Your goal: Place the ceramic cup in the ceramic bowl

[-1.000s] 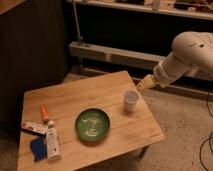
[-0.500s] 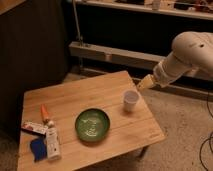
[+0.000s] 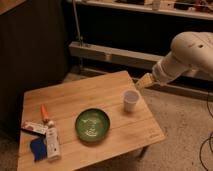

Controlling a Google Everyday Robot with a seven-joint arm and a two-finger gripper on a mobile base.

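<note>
Wooden low table (image 3: 115, 145), light slats, carries everything. Nearest, at its left corner, a blue flat packet (image 3: 36, 149) lies against a white tube with a printed label (image 3: 51, 145). Just beyond them are a red-and-white carton (image 3: 34, 128) and a small orange stick-shaped item (image 3: 45, 113).

Centre: round glossy dark-green ceramic bowl (image 3: 92, 124), nothing in it.

Farther right: small plain white ceramic cup (image 3: 131, 100), upright, close to the table's right edge, apart from the bowl.

Beyond the cup, by the far-right edge: tan two-finger gripper (image 3: 145, 81) on the white arm (image 3: 190, 52). It is raised and near the cup but not touching it, jaws spread, grasping nothing.

Risks, as judged:
- The cup is narrow and sits near the edge, so an approach that clips its rim could tip it or push it off.
- An off-centre pinch on glazed ceramic could slip in transit.
- Releasing too high over the bowl could chip or topple the cup.
</note>
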